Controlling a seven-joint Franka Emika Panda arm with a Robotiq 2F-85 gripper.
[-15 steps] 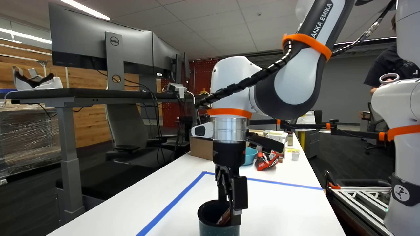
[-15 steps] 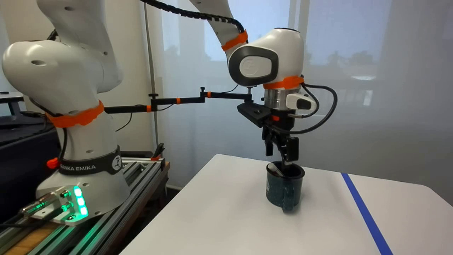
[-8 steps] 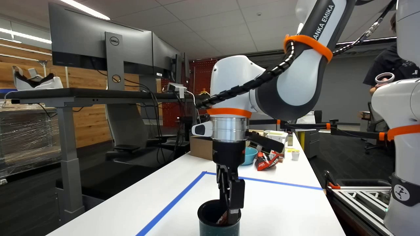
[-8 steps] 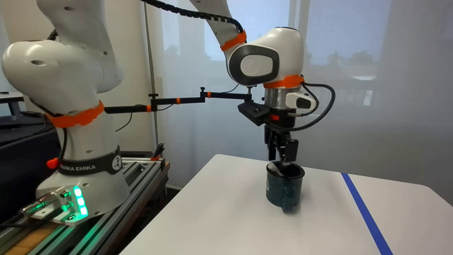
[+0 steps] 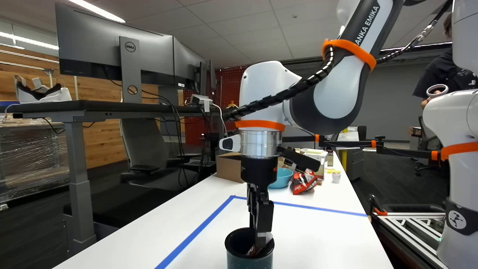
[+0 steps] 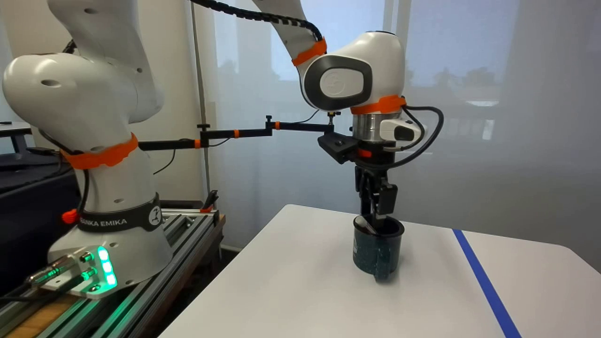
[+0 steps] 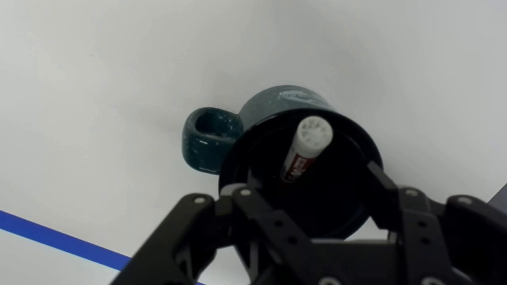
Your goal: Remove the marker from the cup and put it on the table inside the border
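Note:
A dark green speckled cup (image 5: 249, 261) stands upright on the white table, and it also shows in an exterior view (image 6: 377, 256) and in the wrist view (image 7: 273, 105). A white marker with a red label (image 7: 305, 146) leans inside the cup, its white end up near the rim. In an exterior view that white end (image 6: 364, 223) shows at the rim. My gripper (image 7: 313, 176) points down over the cup, its fingers apart. The fingertips reach the cup's mouth, and the marker shows between and ahead of them, not gripped. The marker's lower end is hidden in the dark cup.
Blue tape (image 5: 194, 237) marks the border on the table (image 6: 300, 291), and it also shows in the wrist view (image 7: 59, 237). Beyond the tape stand a cardboard box (image 5: 228, 167), a blue bowl (image 5: 282, 178) and a red packet (image 5: 303, 183).
My gripper has hardly shifted in an exterior view, and its height is about the same. The fingers look nearer each other; they have partly closed. The cup and marker have not moved.

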